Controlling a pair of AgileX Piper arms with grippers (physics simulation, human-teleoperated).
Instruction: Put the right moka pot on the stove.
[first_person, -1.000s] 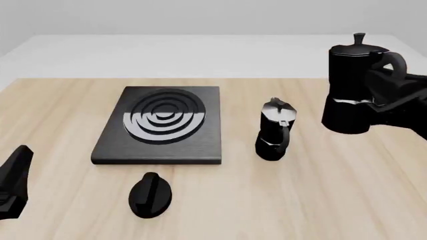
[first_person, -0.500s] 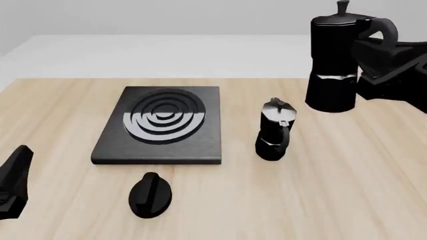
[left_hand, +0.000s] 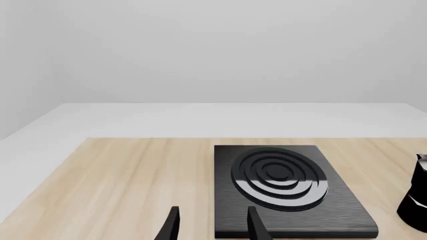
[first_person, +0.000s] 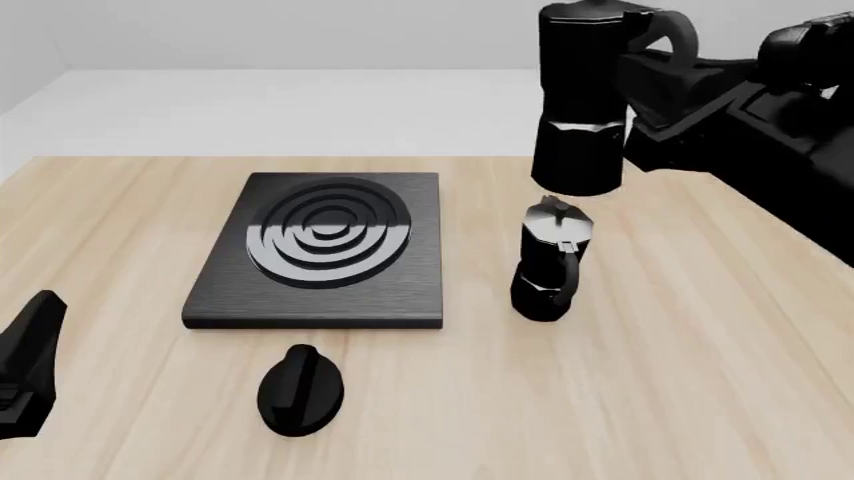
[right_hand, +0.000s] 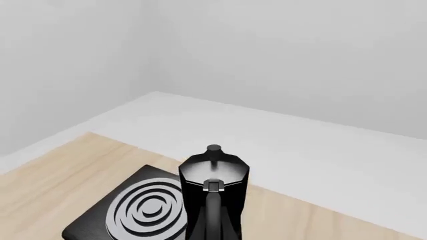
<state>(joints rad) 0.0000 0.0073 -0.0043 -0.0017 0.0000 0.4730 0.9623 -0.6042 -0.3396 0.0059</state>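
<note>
Now the right moka pot (first_person: 582, 100), black and faceted with a waisted body, hangs upright high above the tabletop (first_person: 694, 380), handle toward the right gripper (first_person: 667, 80) clamped on it. Left of it lies the stove (first_person: 320, 255), a flat ringed slab, its surface bare. Between stands the other pot (first_person: 547, 262). The left gripper (left_hand: 212, 227) holds nothing, fingers parted.
</note>
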